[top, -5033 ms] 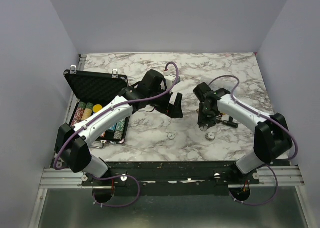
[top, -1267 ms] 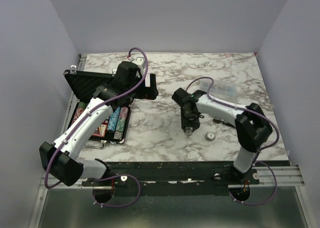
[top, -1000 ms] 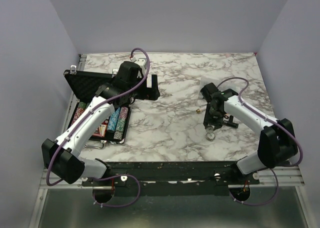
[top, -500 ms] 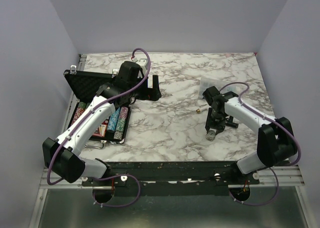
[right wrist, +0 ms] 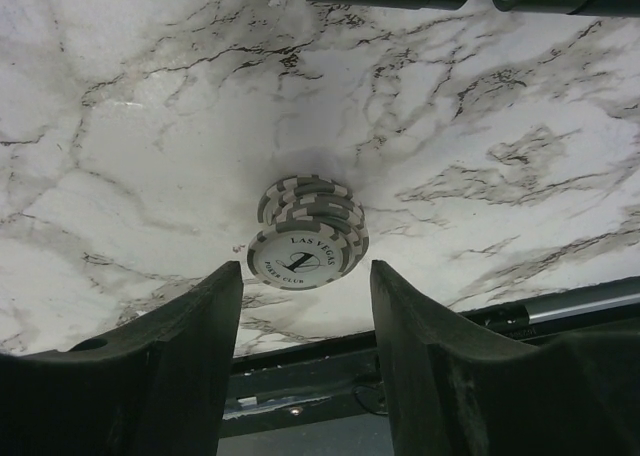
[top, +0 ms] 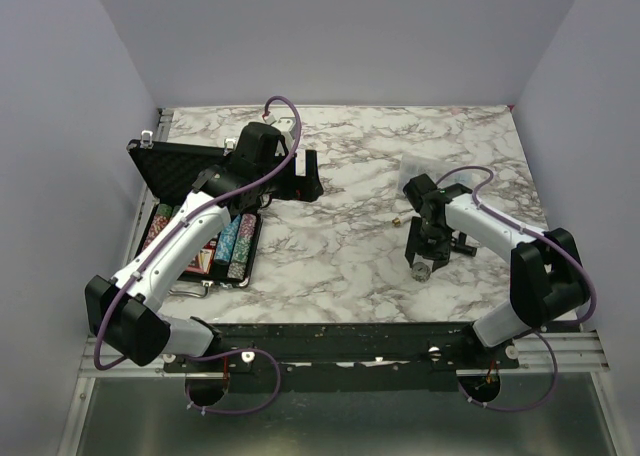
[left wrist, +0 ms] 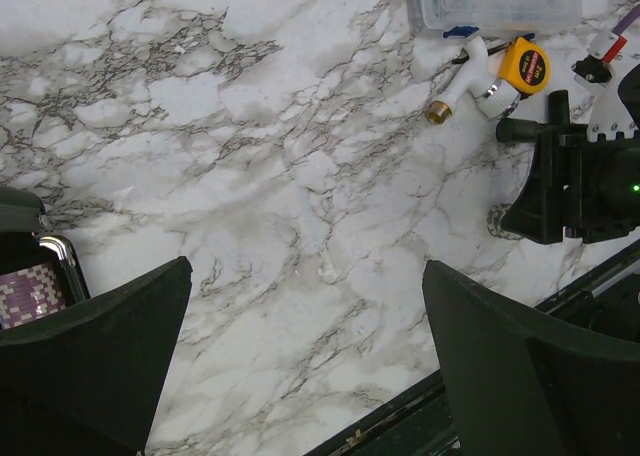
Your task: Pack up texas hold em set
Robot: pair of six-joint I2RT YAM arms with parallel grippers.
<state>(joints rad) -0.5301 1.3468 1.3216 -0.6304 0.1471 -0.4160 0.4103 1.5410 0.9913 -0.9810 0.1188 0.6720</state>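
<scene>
The black hinged case (top: 180,171) lies open at the left, with rows of coloured chips (top: 232,241) in its tray; one corner shows in the left wrist view (left wrist: 30,291). A small stack of white-grey poker chips (right wrist: 308,236) (top: 421,272) stands on the marble near the front edge. My right gripper (right wrist: 305,271) (top: 419,261) is open right over the stack, one finger on each side with a gap to both. My left gripper (left wrist: 305,276) (top: 308,181) is wide open and holds nothing, above bare marble just right of the case lid.
A clear plastic compartment box (left wrist: 495,1) (top: 425,166) sits at the back right. Beside it lie a yellow tape measure (left wrist: 525,66) and a white fitting with a brass end (left wrist: 460,71). The table's front rail (right wrist: 400,346) runs just beyond the chip stack.
My right arm swung from mid-table to the chip near the front edge, then its jaws widened around the stack. The left arm has moved towards the case and risen slightly.
</scene>
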